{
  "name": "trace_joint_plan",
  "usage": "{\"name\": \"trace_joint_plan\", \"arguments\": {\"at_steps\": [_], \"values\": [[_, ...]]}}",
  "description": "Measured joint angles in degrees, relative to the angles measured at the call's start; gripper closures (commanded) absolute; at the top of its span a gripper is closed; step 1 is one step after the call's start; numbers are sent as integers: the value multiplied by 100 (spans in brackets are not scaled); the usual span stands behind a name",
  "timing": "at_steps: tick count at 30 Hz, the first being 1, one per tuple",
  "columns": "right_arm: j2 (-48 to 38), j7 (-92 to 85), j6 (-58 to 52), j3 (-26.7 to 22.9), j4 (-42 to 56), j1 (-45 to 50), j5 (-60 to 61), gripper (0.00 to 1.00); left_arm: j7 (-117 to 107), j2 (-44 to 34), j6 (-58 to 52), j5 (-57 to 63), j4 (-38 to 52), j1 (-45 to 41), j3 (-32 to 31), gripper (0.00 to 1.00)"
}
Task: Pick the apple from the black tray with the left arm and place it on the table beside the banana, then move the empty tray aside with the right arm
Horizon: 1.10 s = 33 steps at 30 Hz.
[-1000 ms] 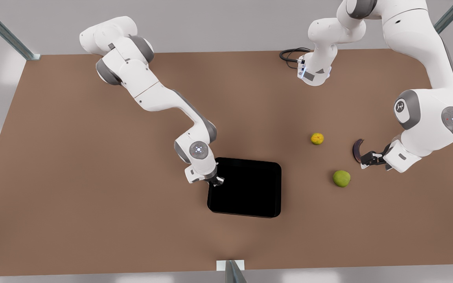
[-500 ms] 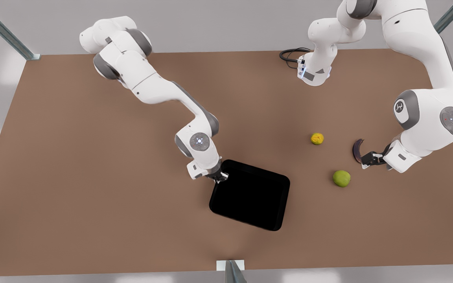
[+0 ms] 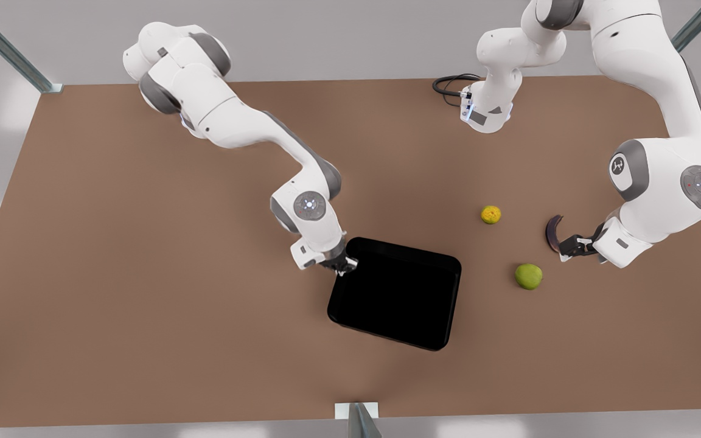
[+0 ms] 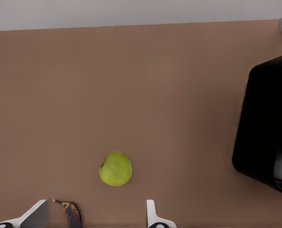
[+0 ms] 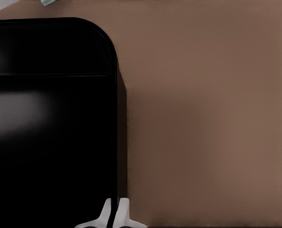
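- The right tool (image 3: 342, 268) is clamped on the rim of the black tray (image 3: 396, 293) at the corner toward the front view's left; the empty tray sits skewed on the desk (image 3: 143, 274), its body stretching away from that tool toward the fruit.
- The apple (image 3: 528, 276) lies on the desk near the banana (image 3: 552, 233).
- The left tool (image 3: 569, 246) waits beside the banana, fingers (image 4: 152, 213) apart.

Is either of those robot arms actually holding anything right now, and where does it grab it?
Yes. The right pincer is shut on the black tray, pinching its rim at a corner. The left pincer is open beside the banana, holding nothing.
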Motion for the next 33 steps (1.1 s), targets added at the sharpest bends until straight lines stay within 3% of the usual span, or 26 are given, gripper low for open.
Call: {"name": "trace_joint_plan", "arguments": {"at_steps": [4, 12, 18, 27, 33], "values": [[-501, -135, -708, -47, 4, -121, 65, 92, -6, 0, -1, 0, -1, 0, 0, 0], [-1000, -877, -2032, -803, 17, -185, 372, 92, -15, 5, 4, -1, 1, 0, 0, 0], [-1254, -1859, -2690, -1927, 22, -181, 752, 92, -19, 7, 6, -1, -1, 0, 0, 0], [-1057, -3862, -2967, -3338, 28, -233, 1314, 93, -23, 9, 7, 0, 4, 0, 0, 0], [-688, -5208, -2736, -3629, 28, -383, 1664, 93, -32, 35, 8, 271, 55, -41, -20, 0]]}}
